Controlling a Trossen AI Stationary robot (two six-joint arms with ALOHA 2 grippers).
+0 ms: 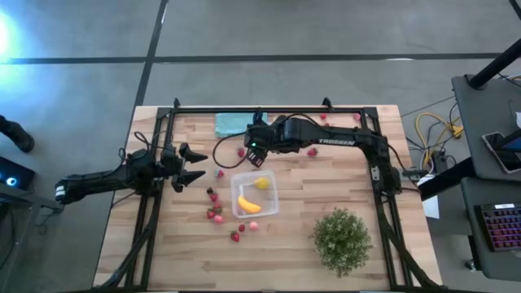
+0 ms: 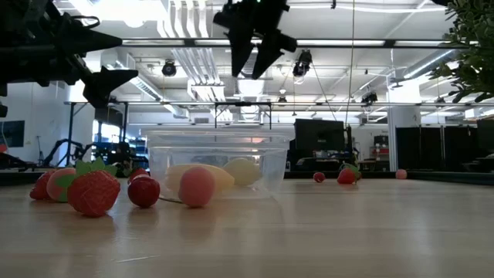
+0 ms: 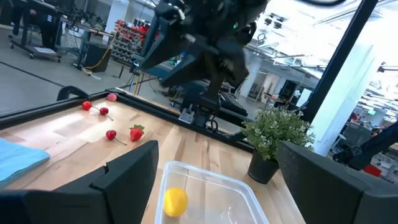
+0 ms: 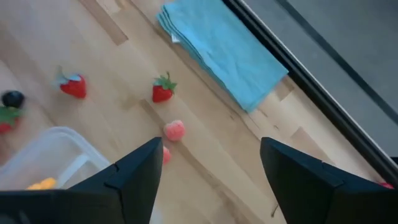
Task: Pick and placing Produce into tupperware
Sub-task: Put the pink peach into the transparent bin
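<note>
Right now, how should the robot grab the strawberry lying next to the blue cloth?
Probably by its fat red middle, coming straight down from above. The strawberry lies on bare wood with its green leafy cap at one end, apart from the cloth and the pink fruit. The right gripper hangs open above that spot, so its fingers could close across the body.

Two black jointed arms; right arm (image 1: 342, 140) white lettering, green light near wrist; black cable loops beside it.
</note>
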